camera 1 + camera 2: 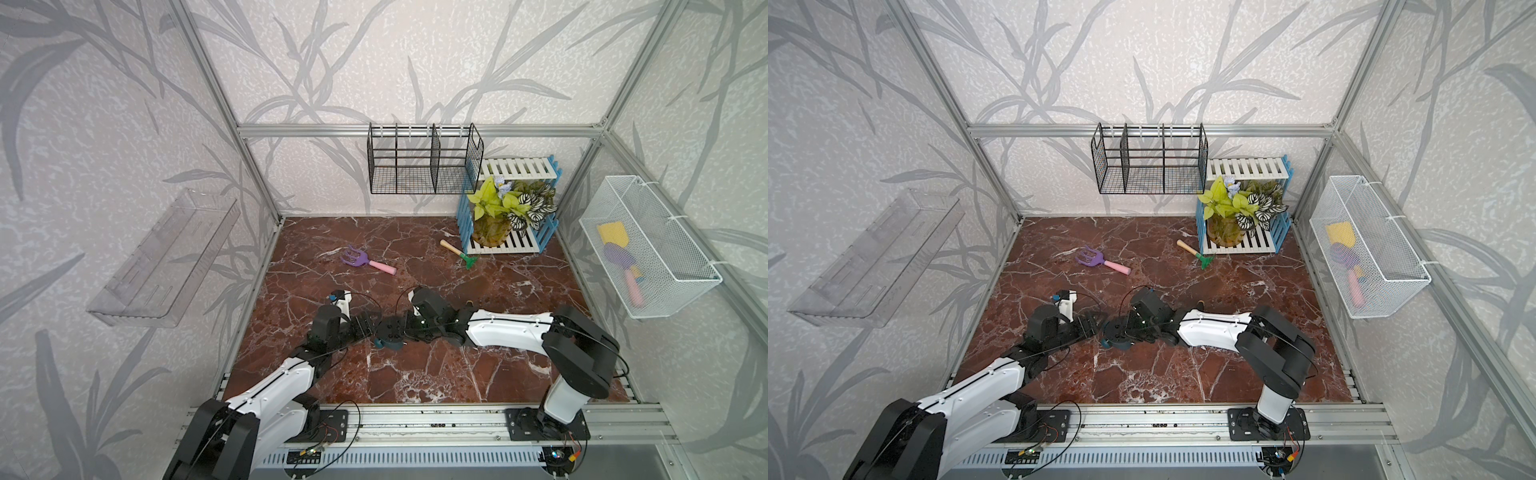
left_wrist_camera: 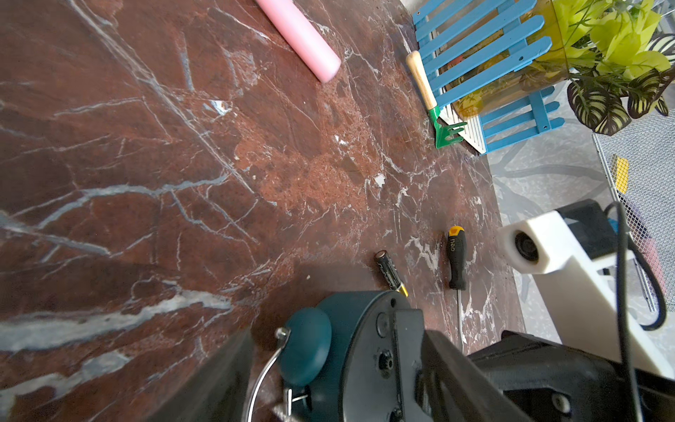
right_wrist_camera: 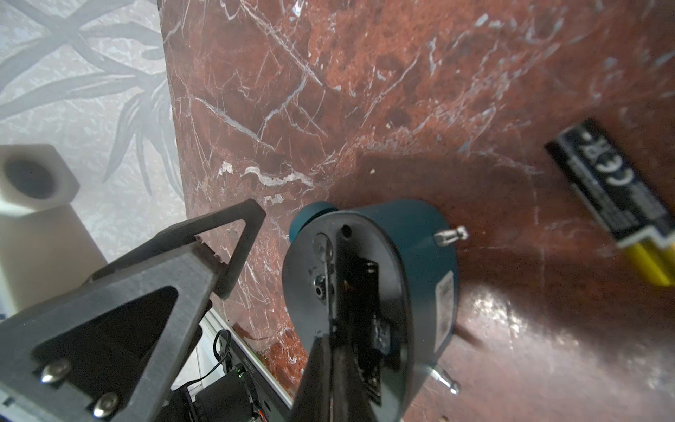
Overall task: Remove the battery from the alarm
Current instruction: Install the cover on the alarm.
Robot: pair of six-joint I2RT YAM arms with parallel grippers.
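Observation:
The teal alarm point(image 1: 388, 337) rests near the middle of the table in both top views, black back turned up. Its battery slot point(image 3: 365, 303) is open and dark. The battery point(image 2: 389, 272), black with a yellow end, lies on the marble beside the alarm point(image 2: 350, 350) and shows large in the right wrist view point(image 3: 613, 204). It is hidden in the top views. My left gripper point(image 2: 338, 332) stands open, tips beside the alarm, not closed on it. My right gripper point(image 3: 330, 339) is shut, its tips against the alarm's back, where a thin black plate point(image 2: 407, 350) stands.
A black-and-yellow screwdriver point(image 2: 456, 259) lies past the battery. Farther back lie a purple fork with a pink handle point(image 1: 365, 259) and a green rake point(image 1: 459, 253). A potted plant on a blue-white rack point(image 1: 505, 208) fills the back right corner. Baskets hang on the walls.

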